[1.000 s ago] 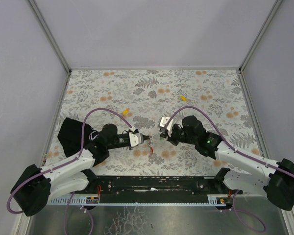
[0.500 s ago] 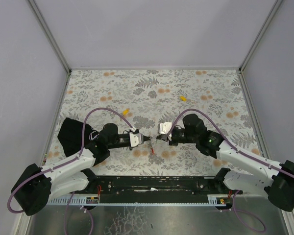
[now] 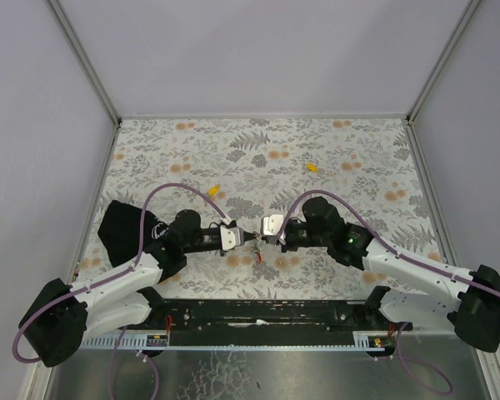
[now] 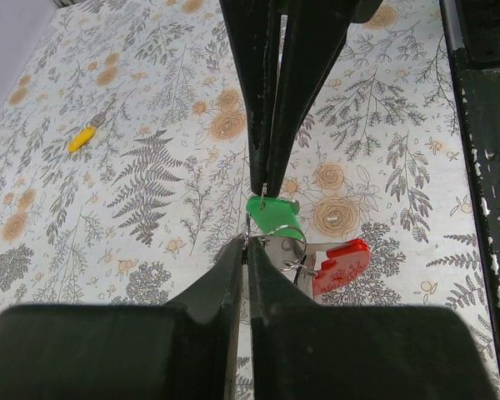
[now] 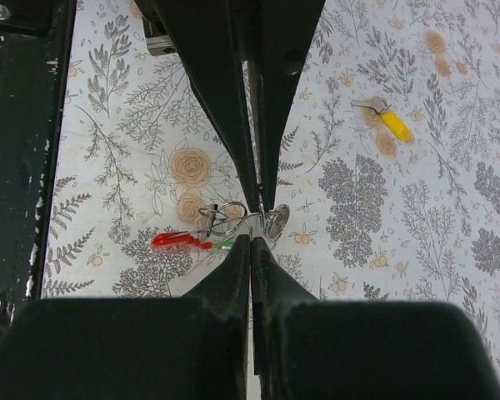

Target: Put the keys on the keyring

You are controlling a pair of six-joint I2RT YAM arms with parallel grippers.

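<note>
Black tapered fingers [image 4: 221, 287] of the left gripper [image 4: 246, 247] pinch the keyring [image 4: 285, 248] by its thin wire loop, its flat red fob [image 4: 342, 262] at four o'clock. The right gripper's closed tips are at that loop, where the green-capped key [image 4: 271, 215] hangs; a yellow key [image 4: 82, 137] lies at ten o'clock.

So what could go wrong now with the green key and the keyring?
The green key hangs from just the tips of the right fingers, so it might slip and drop. The left fingers pinch only the thin edge of the keyring, so a push could twist it loose.
</note>
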